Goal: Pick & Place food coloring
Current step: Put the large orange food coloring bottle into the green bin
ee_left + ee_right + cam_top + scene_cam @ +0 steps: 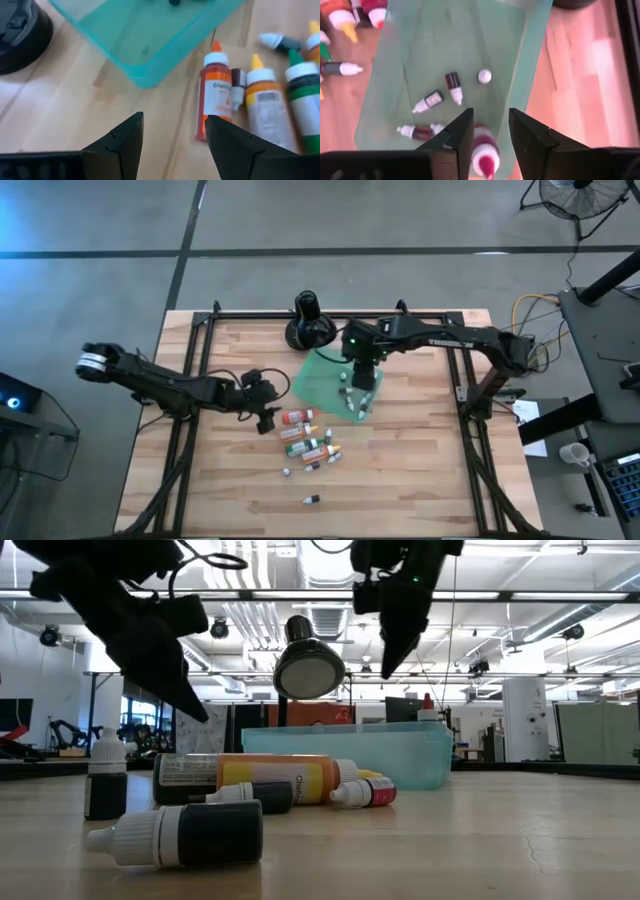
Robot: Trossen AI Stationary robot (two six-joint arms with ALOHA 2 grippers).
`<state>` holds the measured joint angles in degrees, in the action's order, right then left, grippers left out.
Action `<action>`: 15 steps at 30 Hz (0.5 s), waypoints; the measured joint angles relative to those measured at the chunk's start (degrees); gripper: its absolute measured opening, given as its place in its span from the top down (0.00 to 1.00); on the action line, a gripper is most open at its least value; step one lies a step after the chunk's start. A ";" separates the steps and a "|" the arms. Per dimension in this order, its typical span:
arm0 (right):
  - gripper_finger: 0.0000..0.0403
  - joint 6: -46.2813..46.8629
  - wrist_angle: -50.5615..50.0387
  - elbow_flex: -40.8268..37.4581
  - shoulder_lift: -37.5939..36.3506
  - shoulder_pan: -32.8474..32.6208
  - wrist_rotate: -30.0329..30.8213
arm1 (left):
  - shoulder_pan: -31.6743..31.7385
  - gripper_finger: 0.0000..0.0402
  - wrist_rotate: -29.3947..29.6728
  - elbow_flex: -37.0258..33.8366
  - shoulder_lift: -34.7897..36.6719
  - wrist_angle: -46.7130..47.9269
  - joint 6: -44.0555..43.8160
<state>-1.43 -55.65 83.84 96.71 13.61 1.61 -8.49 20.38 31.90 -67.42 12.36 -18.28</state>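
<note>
Nearest the low camera, a dark dropper bottle (190, 833) lies on its side on the desk (420, 470), with more food coloring bottles (308, 442) scattered behind it, near the middle of the desk. Beyond them sits the teal tray (312, 385), already holding several small bottles (433, 100). Over the tray's right part hangs the right gripper (487, 131); its fingers (460, 137) stand slightly apart above a red bottle (484, 152), not clamped on it. Left of the pile, the left gripper (172, 131) hovers low with its fingers spread, empty, just beside an orange bottle (215, 97). A black stand (309, 320) sits at the far edge.
</note>
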 joint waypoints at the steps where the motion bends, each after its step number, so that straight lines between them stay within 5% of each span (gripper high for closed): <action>1: 0.72 0.67 0.02 -1.00 -0.75 -0.08 0.00 | 0.00 0.54 0.00 -0.06 -0.57 -0.02 0.91; 15: 0.75 9.68 1.56 -14.26 -8.73 -2.15 0.00 | 0.14 0.54 -6.36 0.36 -13.56 -12.17 3.45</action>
<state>8.25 -54.08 69.59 87.99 11.46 1.60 -8.35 14.02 32.26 -80.98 0.19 -14.83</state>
